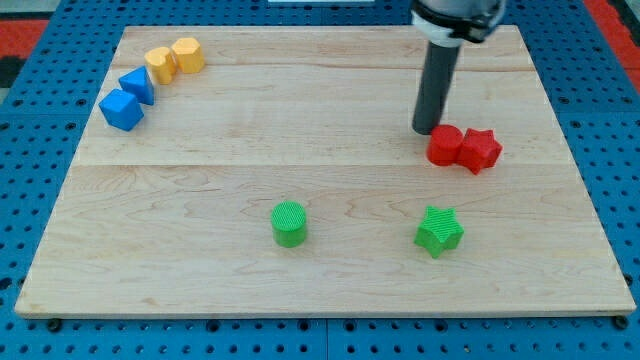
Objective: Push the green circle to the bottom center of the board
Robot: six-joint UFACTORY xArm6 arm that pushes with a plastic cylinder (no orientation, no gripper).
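Note:
The green circle [289, 223] is a short round block standing on the wooden board [200, 280], a little left of centre in the lower half. My tip [427, 130] rests on the board at the upper right, touching or almost touching the upper left side of a red block [445, 145]. The tip is far from the green circle, up and to the view's right of it.
A red star-like block [481, 150] sits against the red block's right side. A green star [439, 231] lies right of the green circle. Two yellow blocks [175, 58] and two blue blocks [128, 98] cluster at the top left.

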